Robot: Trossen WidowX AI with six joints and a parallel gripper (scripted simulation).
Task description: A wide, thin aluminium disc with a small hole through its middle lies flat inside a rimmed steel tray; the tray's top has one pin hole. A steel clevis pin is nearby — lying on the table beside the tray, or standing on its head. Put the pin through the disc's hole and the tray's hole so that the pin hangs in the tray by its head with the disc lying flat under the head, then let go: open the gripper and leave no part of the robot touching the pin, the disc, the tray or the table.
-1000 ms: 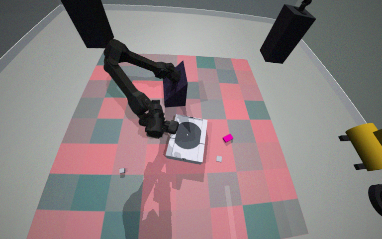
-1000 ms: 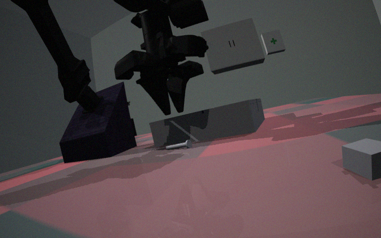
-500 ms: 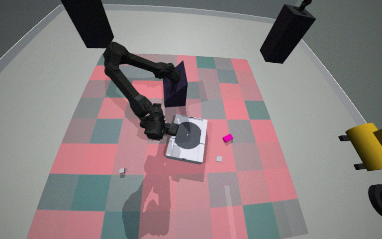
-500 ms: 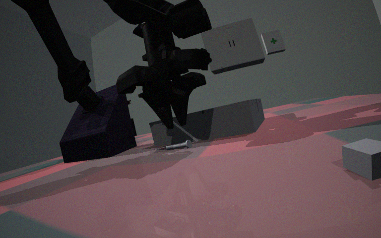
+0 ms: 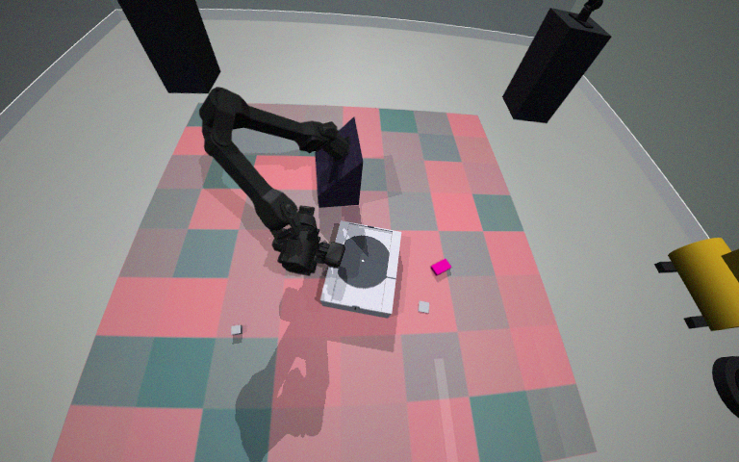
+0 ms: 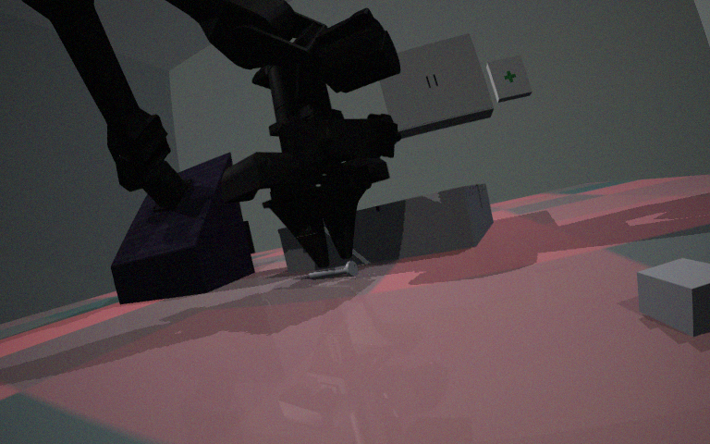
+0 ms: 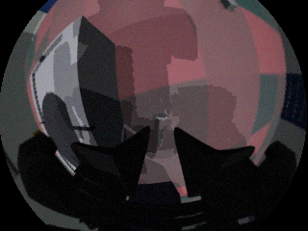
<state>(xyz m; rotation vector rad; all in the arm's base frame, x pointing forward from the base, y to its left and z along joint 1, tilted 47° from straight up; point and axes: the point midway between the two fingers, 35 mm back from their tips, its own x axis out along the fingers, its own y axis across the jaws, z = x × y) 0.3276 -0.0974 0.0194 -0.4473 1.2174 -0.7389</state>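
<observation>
Pink, grey and teal squares pattern the surface (image 5: 250,304) (image 6: 471,355) (image 7: 226,63). Going down from above, the partly open jaws (image 5: 330,254) (image 6: 335,262) hold nothing, poised over the pin (image 6: 335,271) (image 7: 161,126), which lies beside the tray (image 5: 356,300) (image 6: 439,225) (image 7: 98,82); the disc (image 5: 375,267) (image 7: 57,117) rests inside that.

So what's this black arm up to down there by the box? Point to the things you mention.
It is reaching for a small steel pin (image 6: 335,272) (image 7: 161,126) lying on its side on the table beside the tray (image 5: 356,301) (image 6: 434,228) (image 7: 98,72). The gripper (image 5: 333,254) (image 6: 335,262) (image 7: 162,130) is open just above the pin and doesn't hold it. The disc (image 5: 370,274) (image 7: 57,113) lies flat in the tray, with no pin through it.
</observation>
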